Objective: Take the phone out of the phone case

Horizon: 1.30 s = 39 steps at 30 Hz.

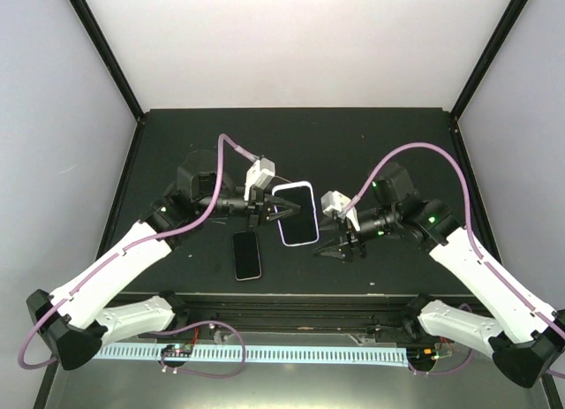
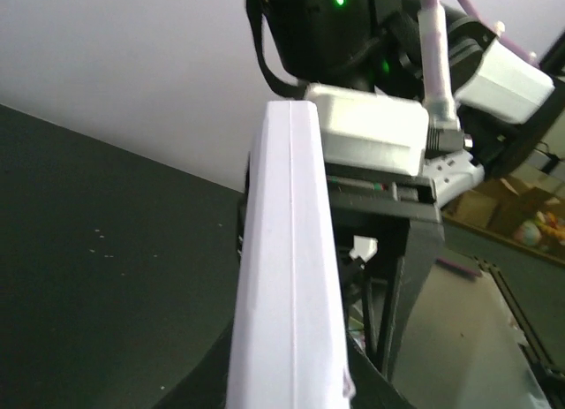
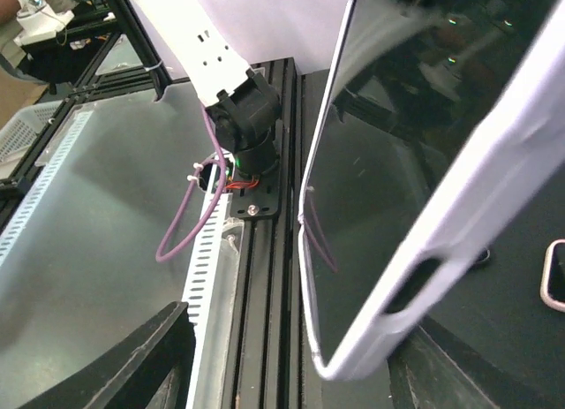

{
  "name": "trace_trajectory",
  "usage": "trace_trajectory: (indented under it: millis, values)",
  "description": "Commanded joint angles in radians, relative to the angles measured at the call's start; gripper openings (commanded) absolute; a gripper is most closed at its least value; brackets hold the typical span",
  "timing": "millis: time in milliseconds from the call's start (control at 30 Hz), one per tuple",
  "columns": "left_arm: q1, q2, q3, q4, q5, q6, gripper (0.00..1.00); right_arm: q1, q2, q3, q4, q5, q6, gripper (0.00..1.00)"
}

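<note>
The left tool is pressed together on the left edge of the white phone case and holds it tilted above the counter. A dark phone lies flat on the counter, near the case's lower left corner (whether the glossy dark face inside the case is another screen or the case's own lining cannot be told). The right tool stands spread just beside the case's right edge and grips nothing. The case hangs by one thin edge only, so it may swing or slide out and fall on the phone. A careless approach by the right tool could also knock it loose.
</note>
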Motion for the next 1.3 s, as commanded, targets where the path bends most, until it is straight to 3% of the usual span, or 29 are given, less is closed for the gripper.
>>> trace_trajectory:
  millis: [0, 300, 433, 1067, 1267]
  values:
    - [0.017, -0.046, -0.05, 0.152, 0.145, 0.009, 0.02, 0.001, 0.014, 0.055, -0.051, 0.017, -0.056, 0.58]
    - [0.083, -0.124, -0.21, 0.312, 0.16, -0.049, 0.02, 0.014, 0.055, 0.107, -0.184, 0.03, -0.167, 0.41]
    - [0.083, -0.115, -0.256, 0.428, 0.22, -0.133, 0.02, 0.051, 0.059, 0.12, -0.201, 0.083, -0.19, 0.4]
    - [0.083, -0.13, -0.247, 0.38, 0.234, -0.103, 0.02, 0.105, 0.083, 0.114, -0.155, 0.169, -0.162, 0.38]
    - [0.082, -0.105, -0.242, 0.386, 0.26, -0.121, 0.02, 0.124, 0.088, 0.131, -0.146, 0.169, -0.185, 0.27]
